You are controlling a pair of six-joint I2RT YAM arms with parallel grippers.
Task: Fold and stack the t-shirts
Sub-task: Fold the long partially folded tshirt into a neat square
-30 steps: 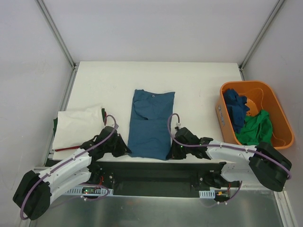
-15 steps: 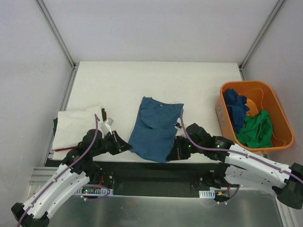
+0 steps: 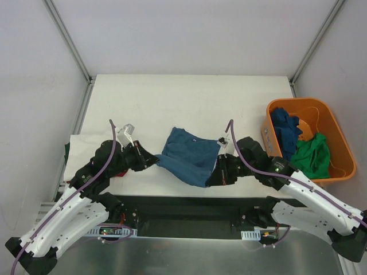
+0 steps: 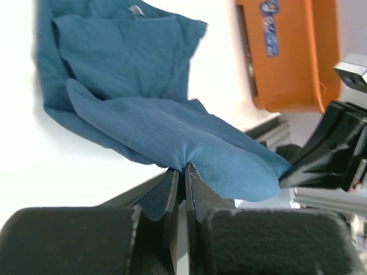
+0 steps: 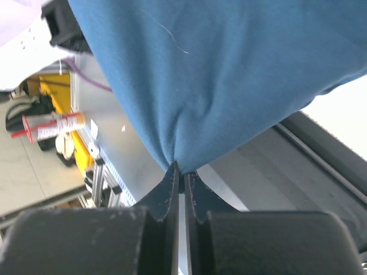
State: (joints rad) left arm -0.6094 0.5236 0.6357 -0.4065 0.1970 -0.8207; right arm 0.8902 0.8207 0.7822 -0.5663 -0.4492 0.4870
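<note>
The blue t-shirt (image 3: 189, 157) is found near the middle of the table (image 3: 189, 97), closer to the near edge than to the far one. It is gripped at two points along its near side. The left gripper (image 3: 151, 161) is clamped on the shirt's near-left corner. In the left wrist view the two fingers of this gripper (image 4: 183, 172) are seen pressed almost together, with only a thin bunched fold of blue cloth (image 4: 172, 143) pinched between them. The right gripper (image 3: 214, 177) is clamped on the near-right corner. In the right wrist view its fingers (image 5: 180, 175) are likewise drawn tight, and the fabric (image 5: 229, 74) is gathered into a small pucker at the tips and spreads out above them.

Between the two grips the near part of the shirt is held up off the tabletop and sags slightly in the middle. The far part, with the collar, lies flat on the table surface.

A white t-shirt (image 3: 86, 150) is laid flat by the left edge of the table, partly covered by the left arm. An orange basket (image 3: 298, 102) stands at the right edge, well apart from the held shirt. A dark blue t-shirt (image 3: 285, 129) and a green t-shirt (image 3: 311, 156) are crumpled inside it, the green one closer to its near rim.
</note>
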